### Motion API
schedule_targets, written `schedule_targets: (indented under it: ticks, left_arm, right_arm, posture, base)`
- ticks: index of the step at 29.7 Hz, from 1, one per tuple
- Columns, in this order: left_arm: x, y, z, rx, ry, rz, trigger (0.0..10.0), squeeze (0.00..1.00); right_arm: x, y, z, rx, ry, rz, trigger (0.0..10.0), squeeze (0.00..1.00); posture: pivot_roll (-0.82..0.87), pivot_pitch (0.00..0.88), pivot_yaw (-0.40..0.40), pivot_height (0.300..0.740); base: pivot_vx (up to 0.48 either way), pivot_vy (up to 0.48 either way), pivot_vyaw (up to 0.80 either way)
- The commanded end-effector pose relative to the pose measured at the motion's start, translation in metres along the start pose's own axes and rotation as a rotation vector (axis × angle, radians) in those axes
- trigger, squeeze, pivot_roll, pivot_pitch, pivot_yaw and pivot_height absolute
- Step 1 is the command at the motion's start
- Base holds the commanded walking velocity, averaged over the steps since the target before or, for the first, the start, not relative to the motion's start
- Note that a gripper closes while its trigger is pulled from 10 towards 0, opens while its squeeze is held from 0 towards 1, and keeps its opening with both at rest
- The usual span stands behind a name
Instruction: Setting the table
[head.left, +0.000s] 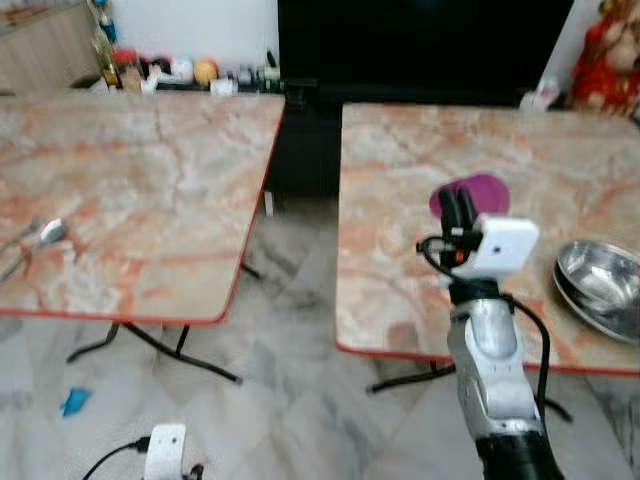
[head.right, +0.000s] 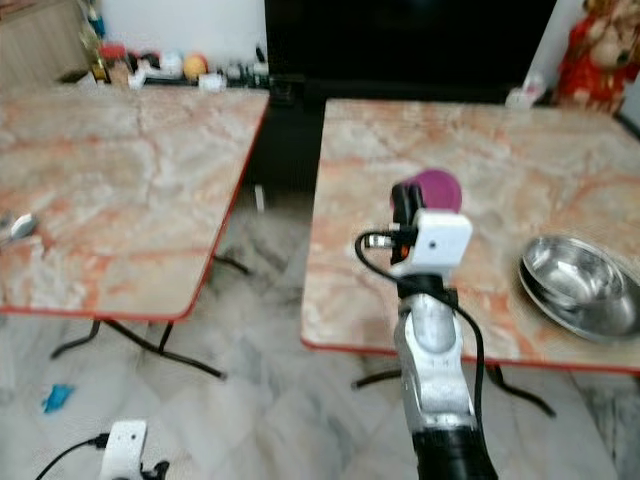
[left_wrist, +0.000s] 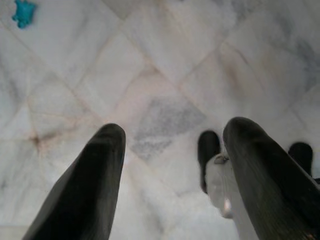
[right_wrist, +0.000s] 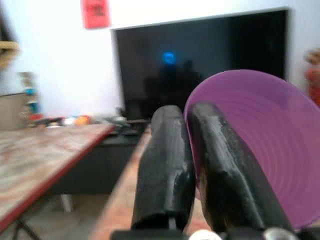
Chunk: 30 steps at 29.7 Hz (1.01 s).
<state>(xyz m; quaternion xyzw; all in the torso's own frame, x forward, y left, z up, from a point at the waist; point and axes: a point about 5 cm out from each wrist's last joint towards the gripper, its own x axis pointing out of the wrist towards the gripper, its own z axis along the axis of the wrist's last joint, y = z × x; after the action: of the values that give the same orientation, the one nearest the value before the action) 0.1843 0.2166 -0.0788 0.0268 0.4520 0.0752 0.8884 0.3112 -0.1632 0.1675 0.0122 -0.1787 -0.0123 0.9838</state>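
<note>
Pinching the purple cup (right_wrist: 260, 150) by its rim, the right gripper (head.left: 458, 212) should lower it, inside the table's (head.left: 400, 300) near edge, left of the steel bowls (head.left: 600, 285); the left gripper (left_wrist: 170, 175) hangs spread.

Two worktops stand side by side with a gap of floor (head.left: 300, 300) between them. On the right worktop (head.left: 400, 180), stacked steel bowls (head.left: 600, 285) sit near its right front edge. The right tool (head.left: 458, 212) is raised over this worktop's front middle, pinching a cup (head.left: 485, 190). A spoon (head.left: 45, 235) lies on the left worktop (head.left: 150, 180) near its left edge. Behind both stands a television (head.left: 420, 45).
</note>
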Motion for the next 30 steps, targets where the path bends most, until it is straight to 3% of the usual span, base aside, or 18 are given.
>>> schedule_targets:
  ticks: [1,14,18,21,30]
  left_arm:
    - [-0.0005,0.0043,-0.0026,0.012,0.012,0.009,10.0,0.00]
    - [-0.0003,0.0033,-0.0019,0.008,0.010,0.006,10.0,0.00]
    - [-0.0002,0.0031,-0.0008,0.015,0.006,0.006,10.0,0.00]
    - [-0.0001,0.0029,-0.0001,0.020,0.003,0.007,10.0,0.00]
    - [0.0003,0.0023,0.0021,0.021,-0.004,0.006,10.0,0.00]
  right_arm:
    - [0.0032,0.0048,0.0048,0.011,-0.016,0.014,10.0,0.00]
    - [0.0063,-0.0036,0.0024,0.018,0.013,-0.044,10.0,0.00]
    - [0.0072,-0.0041,0.0006,0.032,0.031,-0.049,10.0,0.00]
    - [0.0071,-0.0034,0.0015,0.033,0.022,-0.046,10.0,0.00]
    - [0.0072,-0.0003,-0.0008,0.021,0.038,-0.047,10.0,0.00]
  posture:
    - [-0.02,0.000,0.005,0.740]
    - [-0.02,0.000,0.003,0.740]
    - [-0.02,0.000,0.003,0.740]
    - [-0.02,0.000,0.001,0.740]
    - [-0.02,0.000,0.003,0.740]
  base:
    - [0.000,0.000,0.00]
    - [0.000,0.000,0.00]
    - [0.000,0.000,-0.71]
    - [0.000,-0.364,-0.80]
    - [0.000,-0.385,0.00]
